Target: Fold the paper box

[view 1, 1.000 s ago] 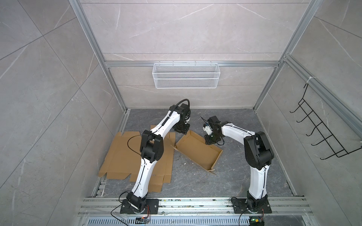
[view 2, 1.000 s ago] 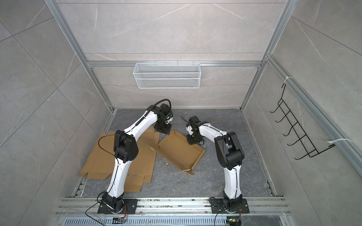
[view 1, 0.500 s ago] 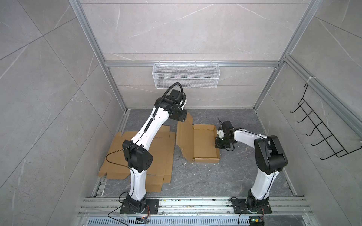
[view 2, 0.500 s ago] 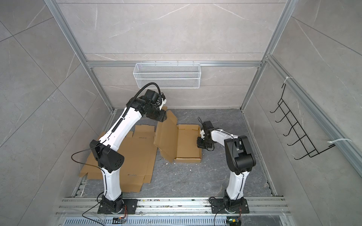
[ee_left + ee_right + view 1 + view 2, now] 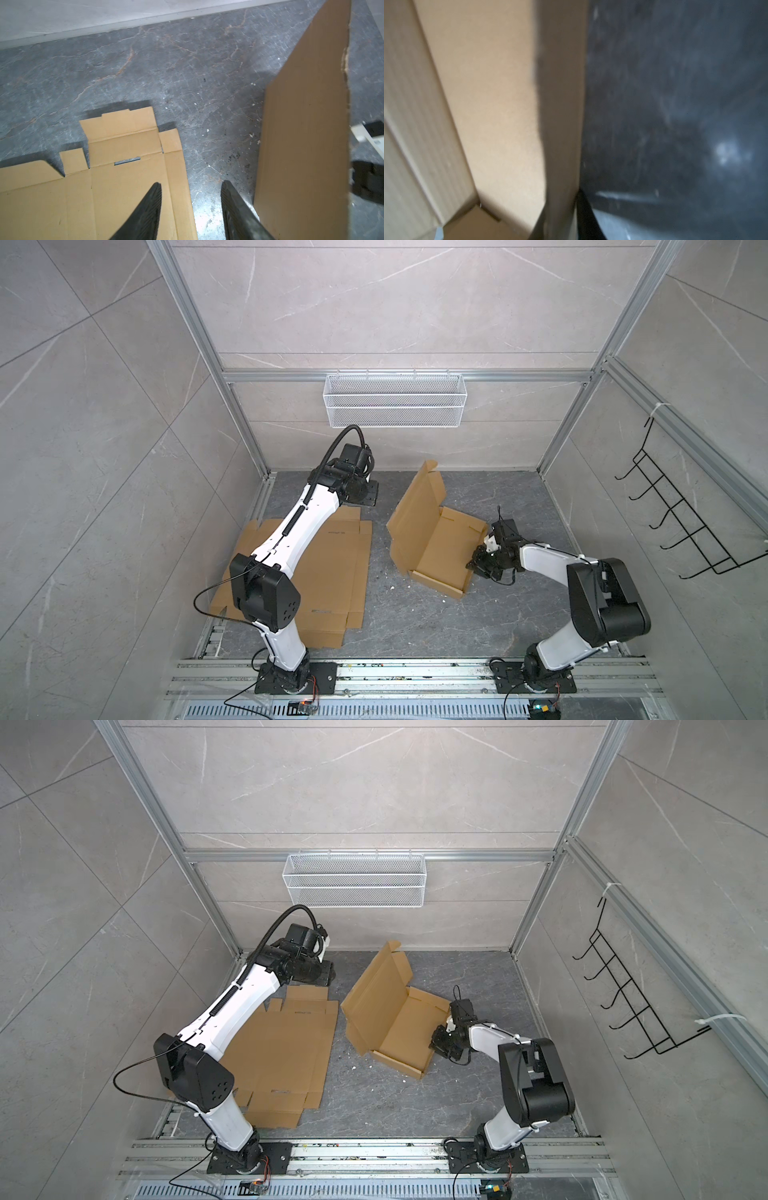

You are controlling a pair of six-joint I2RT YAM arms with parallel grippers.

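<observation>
With my right fingers [image 5: 586,214] pinching a wall [image 5: 560,104] of the box [image 5: 442,560] and my left fingers [image 5: 145,212] apart and empty, it looks half folded (lid [image 5: 415,510] stands open, closing remains).

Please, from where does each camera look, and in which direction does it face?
Top views: high at the front, facing down; left arm, right arm, box, flat cardboard.
Left wrist: on the left arm, facing the floor past the open left tool; flat cardboard, raised lid.
Right wrist: on the right arm, close against the box wall, blurred; both fingers of the right tool.
Shared: every view shows the box.
</observation>
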